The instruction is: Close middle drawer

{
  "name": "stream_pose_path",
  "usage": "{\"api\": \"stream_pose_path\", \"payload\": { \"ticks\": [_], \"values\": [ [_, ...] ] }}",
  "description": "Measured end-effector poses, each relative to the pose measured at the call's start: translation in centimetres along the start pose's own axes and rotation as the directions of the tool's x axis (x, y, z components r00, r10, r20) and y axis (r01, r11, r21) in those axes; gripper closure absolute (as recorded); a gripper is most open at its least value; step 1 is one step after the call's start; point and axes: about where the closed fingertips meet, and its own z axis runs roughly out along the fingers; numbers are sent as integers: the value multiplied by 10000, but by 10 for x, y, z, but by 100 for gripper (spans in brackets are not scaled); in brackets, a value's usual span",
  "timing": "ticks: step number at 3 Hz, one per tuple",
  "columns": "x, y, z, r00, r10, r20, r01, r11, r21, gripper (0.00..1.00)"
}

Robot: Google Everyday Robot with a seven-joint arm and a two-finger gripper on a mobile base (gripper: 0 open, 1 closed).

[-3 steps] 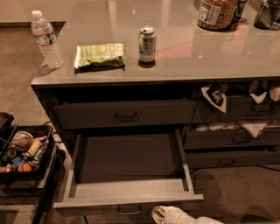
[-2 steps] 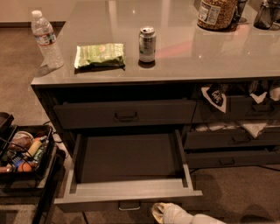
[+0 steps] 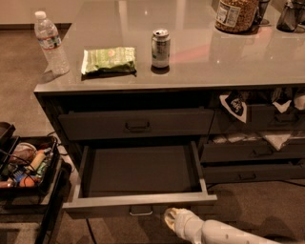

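The middle drawer (image 3: 105, 204) is a wide dark grey drawer, pulled far out from the cabinet. Its lighter grey box (image 3: 138, 169) looks empty. Its small silver pull handle (image 3: 141, 210) sits at the centre of the front. My gripper (image 3: 171, 219), at the tip of a white arm coming in from the bottom right, is at the lower edge of the drawer front, just right of the handle. The slimmer drawer (image 3: 136, 125) above it is shut.
On the counter are a water bottle (image 3: 50, 43), a green snack bag (image 3: 108, 60), a can (image 3: 160, 48) and a jar (image 3: 236, 14). A low cart (image 3: 26, 167) of small items stands at the left. The right-hand drawers (image 3: 252, 152) hang partly open with cloths.
The drawer front has slid a little way back toward the cabinet. My gripper has moved forward with it, staying at the front's lower edge.
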Motion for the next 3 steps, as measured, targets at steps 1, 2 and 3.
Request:
{"api": "stream_pose_path", "payload": {
  "ticks": [1, 2, 3],
  "values": [
    [6, -29, 3, 9984, -202, -524, 215, 9995, 248, 100],
    [5, -27, 4, 9987, -151, -494, 162, 9996, 239, 100],
    [4, -37, 20, 9992, -42, -394, 68, 9977, 670, 100]
  ]
}}
